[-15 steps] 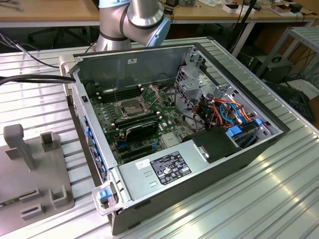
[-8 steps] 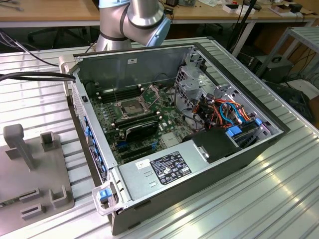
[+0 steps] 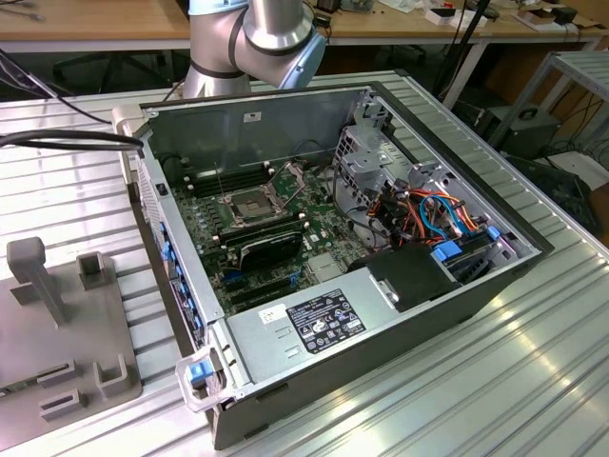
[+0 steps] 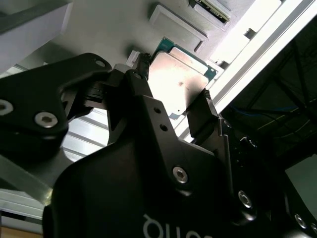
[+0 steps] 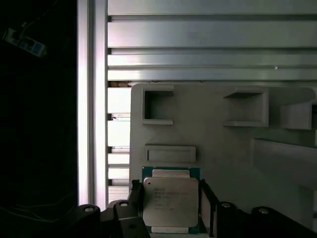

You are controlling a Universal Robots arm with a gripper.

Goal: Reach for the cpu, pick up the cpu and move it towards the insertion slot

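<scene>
The end effector (image 5: 171,199) has closed about halfway on the cpu (image 5: 171,204), a small thin square chip with a dull silver-beige metal face and a green border. In the first wrist view its two black fingers (image 5: 135,198) stand against opposite edges of the chip. In the second wrist view the end effector (image 4: 174,83) appears from below. There the cpu (image 4: 182,79) sits between the black fingertips (image 4: 207,106), each one meeting an edge.

Behind the chip lies a pale grey plastic plate (image 5: 223,163) with raised rectangular pockets and notched blocks. A shallow rectangular frame moulded into the plate sits just beside the chip. I cannot tell whether the chip rests on the plate or hangs clear of it. The plate sits on ribbed aluminium slats (image 5: 198,34).

In the exterior view an open dark grey computer case (image 3: 247,124) lies on the ribbed aluminium bench (image 3: 514,381). The silver and blue robot arm (image 3: 262,38) rises behind the case. Inside, on the green board, is the insertion slot (image 3: 245,205), a square socket with a dark centre and a shiny metal rim. A black expansion card (image 3: 271,248) lies just in front of it, and a grey labelled power supply box (image 3: 314,319) sits nearer the camera. At the exterior view's left, a grey fixture tray with upright blocks (image 3: 38,324) rests on the bench beside the case.
</scene>
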